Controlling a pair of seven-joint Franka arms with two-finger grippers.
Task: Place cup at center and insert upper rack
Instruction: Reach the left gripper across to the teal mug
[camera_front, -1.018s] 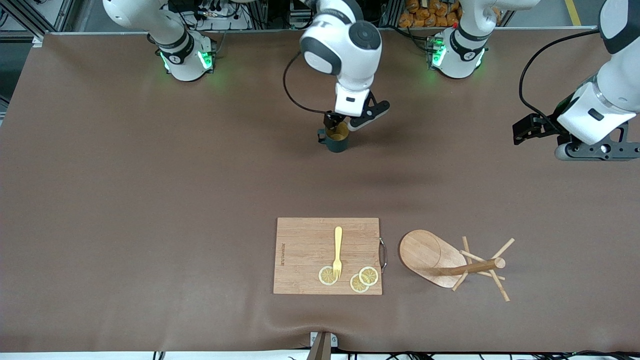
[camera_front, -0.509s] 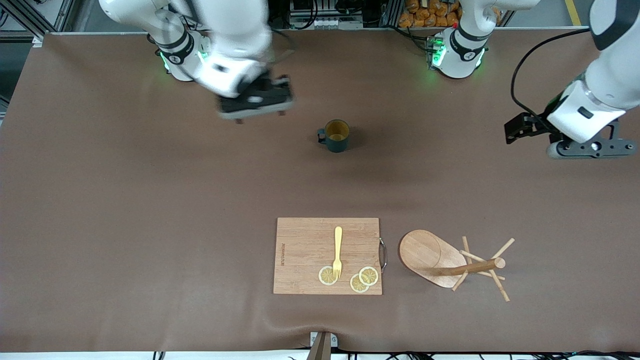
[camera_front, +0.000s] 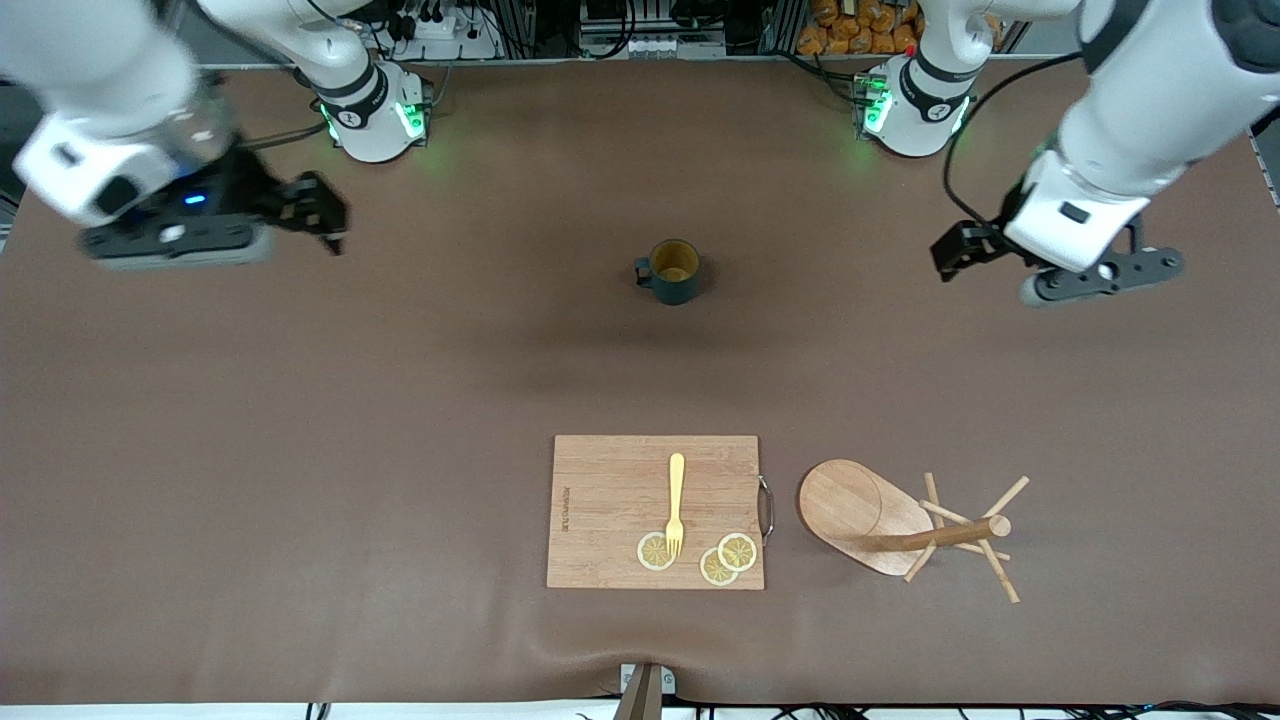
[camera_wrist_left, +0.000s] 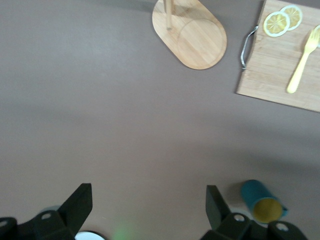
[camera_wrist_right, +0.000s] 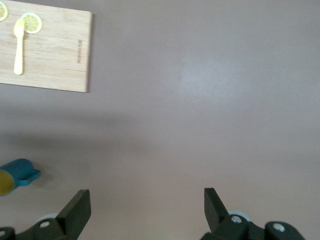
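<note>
Right gripper (camera_front: 165, 240) withdrawn open from cup (camera_front: 673, 271), board lettering unreadable

Front view looks down from high across the table (camera_front: 300, 400) toward both arm bases, taking in the whole surface, while each wrist view looks straight down past its own open fingers from well above, all three sharing the cup (camera_front: 673, 271) (camera_wrist_left: 263, 202) (camera_wrist_right: 15, 176) and cutting board (camera_front: 655, 511) (camera_wrist_left: 280, 70) (camera_wrist_right: 55, 55).

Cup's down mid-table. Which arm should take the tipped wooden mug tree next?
Probably left. The open left gripper hangs over the left arm's end of the table, where the light wooden mug tree lies tipped. The open right gripper is over the right arm's end, past the dark teal mug.
</note>
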